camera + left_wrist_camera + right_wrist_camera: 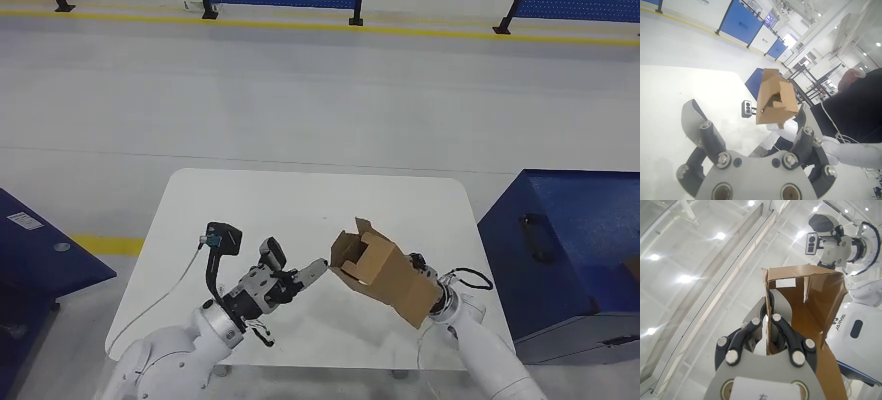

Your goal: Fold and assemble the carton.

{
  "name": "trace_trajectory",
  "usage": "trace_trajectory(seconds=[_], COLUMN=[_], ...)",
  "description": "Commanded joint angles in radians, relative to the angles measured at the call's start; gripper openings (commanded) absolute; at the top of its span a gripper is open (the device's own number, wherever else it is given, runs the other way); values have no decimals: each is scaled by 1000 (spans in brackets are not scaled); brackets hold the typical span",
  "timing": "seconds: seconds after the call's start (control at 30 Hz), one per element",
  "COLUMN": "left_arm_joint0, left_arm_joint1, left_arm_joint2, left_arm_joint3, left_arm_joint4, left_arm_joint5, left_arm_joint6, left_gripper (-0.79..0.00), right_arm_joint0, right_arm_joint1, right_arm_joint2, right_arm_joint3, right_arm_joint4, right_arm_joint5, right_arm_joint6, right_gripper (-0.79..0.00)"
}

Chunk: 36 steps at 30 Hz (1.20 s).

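A brown carton (382, 268) is held tilted above the white table (300, 200), its open flapped end facing my left gripper. My right gripper (769, 302) is shut on one side wall of the carton (819, 291), one finger inside and one outside; in the top view it sits at the carton's low right end (432, 297). My left gripper (746, 104) stands open just short of the carton (774, 98), one fingertip (803, 108) close to its lower corner. Nothing is between its fingers. From above, the left gripper (297, 264) is left of the carton's open end.
A blue bin (565, 260) stands right of the table and another blue unit (35, 260) to the left. Bare table top lies behind and left of the carton. Blue barriers (742, 26) line the far floor.
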Motion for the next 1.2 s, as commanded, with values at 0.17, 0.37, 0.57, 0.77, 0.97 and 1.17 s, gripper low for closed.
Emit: trace_trajectory(seconds=[0.17,0.37,0.57,0.77,0.97,1.17], left_arm_joint0=[-87,-125,-151,-157,-118,-63], left_arm_joint1=[-12,-20,-25,-29,-24,-18], left_arm_joint2=[51,69,72,67,23,10], left_arm_joint3=[54,103,156,163,125,74], left_arm_joint4=[38,36,24,-1,-19,-8], left_arm_joint5=[68,102,112,85,63,24], left_arm_joint6=[-38,-45,-81,-63,-80,-92], left_gripper=[0,0,0,0,0,0], right_arm_joint0=[14,49,78,110,155,189], right_arm_joint1=[42,70,97,118,124,123], right_arm_joint2=[-60,-114,-161,-204,-235,-275], right_arm_joint3=[-17,-12,-16,-1,49,74], right_arm_joint4=[-1,51,90,128,151,152], right_arm_joint5=[-41,-70,-97,-110,-137,-161], right_arm_joint6=[41,70,98,110,138,161], right_gripper=[-785,-785,-785,-785,-785,-785])
